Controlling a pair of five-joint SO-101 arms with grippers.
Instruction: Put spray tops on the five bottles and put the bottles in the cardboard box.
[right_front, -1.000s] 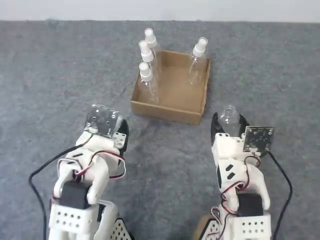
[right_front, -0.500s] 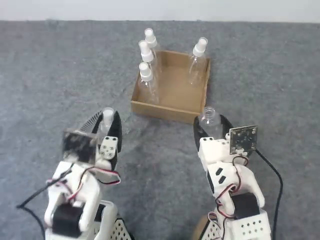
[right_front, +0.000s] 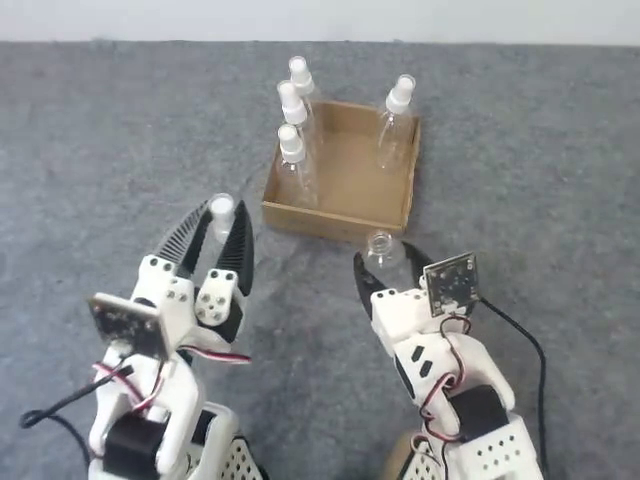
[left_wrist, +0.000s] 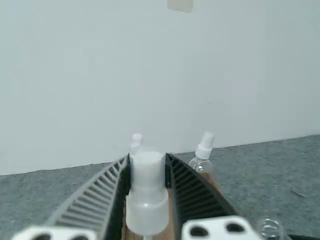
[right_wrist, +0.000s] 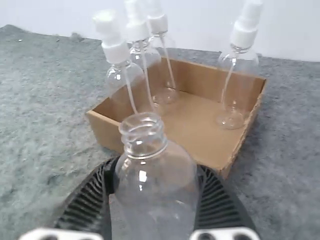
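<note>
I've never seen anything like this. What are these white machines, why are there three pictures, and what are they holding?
These are two small robot arms at a table, each ending in a black pincer. One picture looks down from a fixed camera above. The other two come from cameras on each arm's wrist, looking along its own pincer. On the grey mat stands a cardboard box with four clear bottles in it, all wearing white spray tops. The left pincer grips a loose spray top. The right pincer grips a fifth bottle whose neck is open, just in front of the box.
</note>
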